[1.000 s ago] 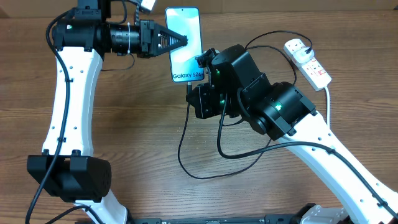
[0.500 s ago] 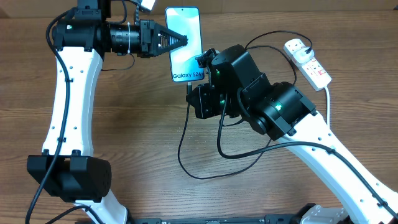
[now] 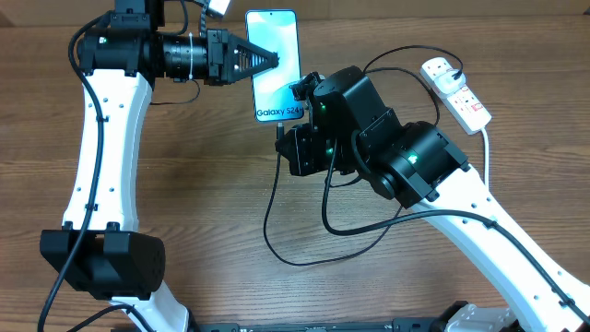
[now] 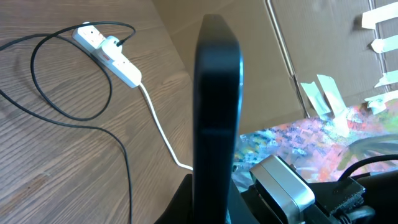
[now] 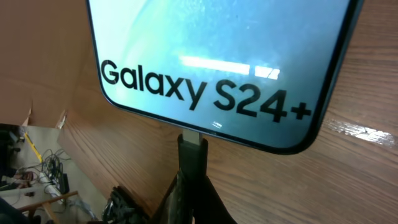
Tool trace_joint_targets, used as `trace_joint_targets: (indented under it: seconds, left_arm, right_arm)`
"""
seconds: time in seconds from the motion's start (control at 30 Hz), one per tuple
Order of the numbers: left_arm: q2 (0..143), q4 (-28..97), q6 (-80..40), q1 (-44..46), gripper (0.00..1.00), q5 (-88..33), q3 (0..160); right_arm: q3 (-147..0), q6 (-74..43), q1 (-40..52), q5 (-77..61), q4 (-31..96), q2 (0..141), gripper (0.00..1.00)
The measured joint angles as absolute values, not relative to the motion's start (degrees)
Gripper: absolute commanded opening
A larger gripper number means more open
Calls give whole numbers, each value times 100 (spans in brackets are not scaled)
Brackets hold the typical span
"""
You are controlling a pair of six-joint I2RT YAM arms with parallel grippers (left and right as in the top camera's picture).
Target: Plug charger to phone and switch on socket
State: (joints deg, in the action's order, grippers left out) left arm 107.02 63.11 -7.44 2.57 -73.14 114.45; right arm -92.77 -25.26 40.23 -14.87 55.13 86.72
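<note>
Left gripper (image 3: 270,62): jaws closed down narrow. In the overhead view its pointed tips overlap the left long edge of the phone (image 3: 277,55), about mid-length. It is clamped on the phone at that edge. The left wrist view shows the phone edge-on as a dark upright bar with rounded corners, filling the centre of the frame. The fingers themselves are barely visible there.

Phone: at the far side of the worktop (image 3: 203,212), screen up and lit blue-teal. The short edge with the "Galaxy S24+" text points towards the right arm. It is held well up off the wood.

Right gripper (image 5: 191,194): jaws pinched tight on the black connector of the charger (image 5: 193,155), held just behind the tip. In the right wrist view the connector stands straight up from between the fingers. Its pale metal tip meets the middle of the phone's bottom edge, directly under the text. How far the tip sits inside the port cannot be read.

Charger cable: thin, black. It runs from the connector back in loose loops over the worktop, passing under the right arm, then on to the white plug.

Socket (image 3: 458,92): white strip at the far right of the worktop, well apart from the phone, with the white plug seated in it. The red label is visible, but the switch position is too small to read. A thick white cord (image 4: 159,129) leaves one end of it.
</note>
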Motion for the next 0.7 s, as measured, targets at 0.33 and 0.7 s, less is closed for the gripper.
trace_joint_targets:
  seconds: [0.33,0.7]
  left_arm:
    - [10702,6346,-639,257,4,-7332,11445]
    - [10702,6475,-552,257,4,-7199,11445]
  right_arm:
    - [-9277,-2523,4023,-1459,5507,8672,4]
    - [-9277,-2526,4025,-1466,5522,8672,4]
